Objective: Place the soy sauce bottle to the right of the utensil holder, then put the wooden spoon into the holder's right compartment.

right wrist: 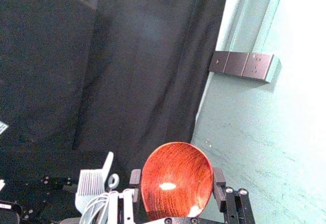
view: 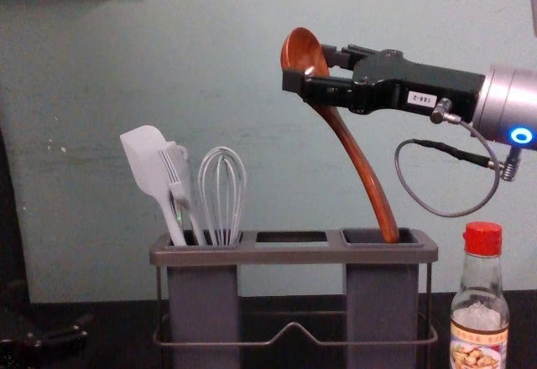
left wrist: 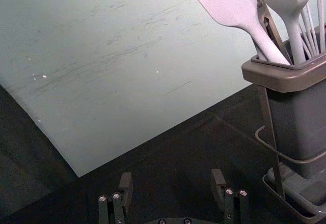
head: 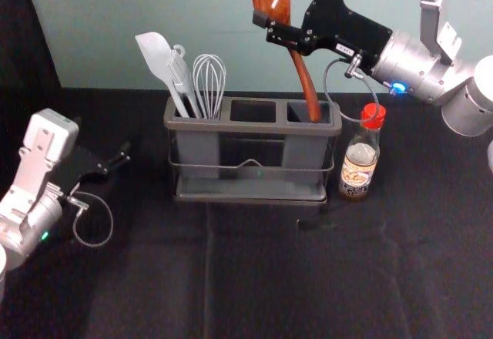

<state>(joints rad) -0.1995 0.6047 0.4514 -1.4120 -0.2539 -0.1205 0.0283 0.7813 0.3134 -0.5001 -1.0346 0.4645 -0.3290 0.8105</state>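
While the red-capped glass bottle (view: 480, 310) stood right of the grey plastic holder (view: 294, 256), the right gripper (view: 310, 68) above clasped the brown wooden spoon (view: 361, 164), unreleased, its tip in the right compartment (view: 382, 302).

The wooden spoon (right wrist: 176, 170) is reddish-brown, dark-grained; bottle cap (view: 482, 239) red; holder (view: 294, 255) grey, perhaps brownish-rimmed.

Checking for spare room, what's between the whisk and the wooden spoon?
Between them is the middle opening of the holder, bare of utensils, in the chest view.

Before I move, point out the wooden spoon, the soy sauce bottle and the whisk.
Wooden spoon (view: 361, 163): chest view, on its curved handle.
Soy sauce bottle (head: 357, 172): head view, on its label.
Whisk (view: 221, 194): chest view, on its wire loops.
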